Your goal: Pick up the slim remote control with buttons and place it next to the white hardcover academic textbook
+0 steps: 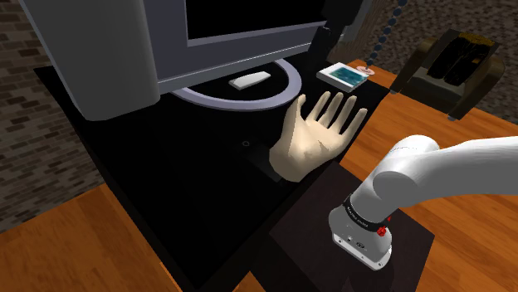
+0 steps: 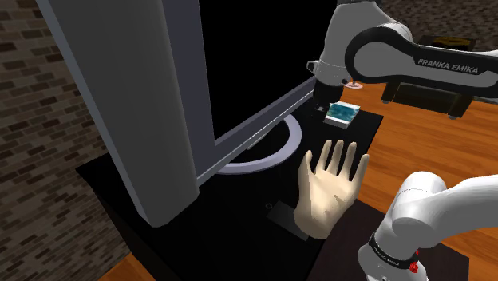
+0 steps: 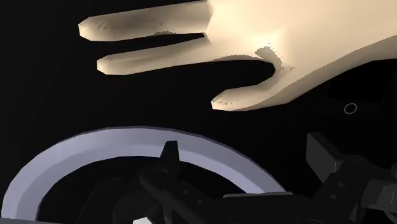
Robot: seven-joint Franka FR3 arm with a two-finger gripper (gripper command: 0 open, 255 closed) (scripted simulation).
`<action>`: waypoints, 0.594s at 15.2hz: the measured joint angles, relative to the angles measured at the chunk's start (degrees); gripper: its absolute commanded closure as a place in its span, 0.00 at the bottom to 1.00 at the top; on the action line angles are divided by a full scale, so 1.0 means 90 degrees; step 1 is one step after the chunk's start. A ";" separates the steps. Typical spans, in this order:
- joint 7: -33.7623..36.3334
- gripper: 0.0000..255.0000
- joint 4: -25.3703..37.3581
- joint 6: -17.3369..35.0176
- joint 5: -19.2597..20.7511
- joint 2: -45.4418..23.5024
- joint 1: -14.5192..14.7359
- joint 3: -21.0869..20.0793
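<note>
**Reader:** Panel A, shoulder view. Where was the remote?

**Arm:** The remote point(image 1: 249, 80), a slim white bar, lay flat on the black tabletop point(image 1: 191, 191). It sat inside the ring foot point(image 1: 286, 90) of the monitor point(image 1: 124, 50), just under the screen's lower edge. The book point(image 1: 344, 75), white with a teal cover, lay outside the ring toward that view's right. It was apart from the remote, with the ring's rim between them. A pale model hand point(image 1: 320, 133) lay flat on the tabletop nearer my stand, its digits spread toward the book. The table stood on a wooden floor point(image 1: 66, 232).

**Reader:** Panel B, second exterior view. Where was your gripper?

**Arm:** My gripper point(image 2: 320, 105) hung low over the tabletop just beside the book, on the side facing the monitor. From there I could not tell how far it was parted.

**Reader:** Panel C, wrist view. How did your fingers stand?

**Arm:** My fingers point(image 3: 168, 156) stood wide apart and clasped nothing. Beyond them curved the pale ring foot, and past it lay the model hand, thumb nearest the ring.
</note>
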State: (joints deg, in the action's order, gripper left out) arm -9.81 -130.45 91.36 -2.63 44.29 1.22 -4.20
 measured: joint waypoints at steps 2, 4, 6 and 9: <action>-0.0160 0.00 -0.0021 0.0071 0.0043 -0.0062 0.0024 0.0074; -0.0769 0.00 -0.0097 0.0289 0.0197 -0.0237 0.0104 0.0352; -0.1457 0.00 -0.0050 0.0464 0.0345 -0.0494 0.0211 0.0636; -0.2592 0.00 0.0087 0.0803 0.0557 -0.1017 0.0367 0.1116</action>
State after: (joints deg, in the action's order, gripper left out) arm -33.14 -129.68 98.58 2.39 35.14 4.52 5.84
